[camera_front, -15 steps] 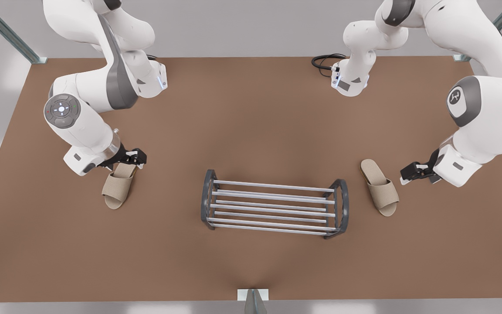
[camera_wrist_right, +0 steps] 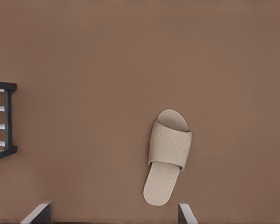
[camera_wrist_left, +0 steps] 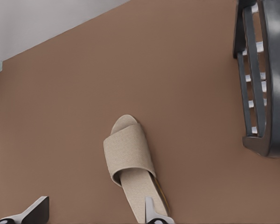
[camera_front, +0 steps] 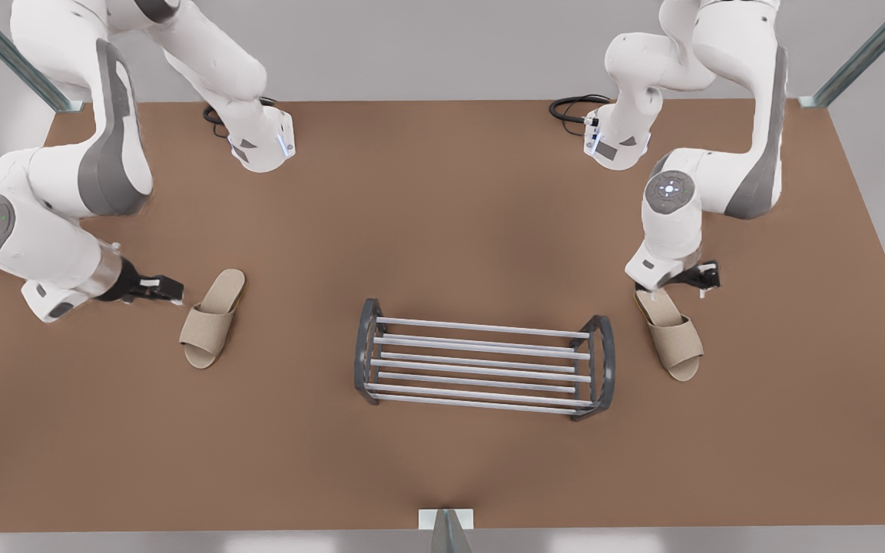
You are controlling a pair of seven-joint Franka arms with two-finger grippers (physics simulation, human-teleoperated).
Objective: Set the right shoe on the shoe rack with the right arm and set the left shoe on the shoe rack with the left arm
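Left tool (camera_front: 702, 278), right tool (camera_front: 166, 289) gape near woven shoes (camera_front: 208, 330) (camera_front: 673, 338).

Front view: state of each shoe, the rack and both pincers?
left shoe: flat on the table, sole down, ungripped, beside the rack.
right shoe: flat on the table, sole down, ungripped.
shoe rack: upright, no shoe on it.
left pincer: open, over the left shoe's heel end.
right pincer: open, high up near the right shoe, apart from it.
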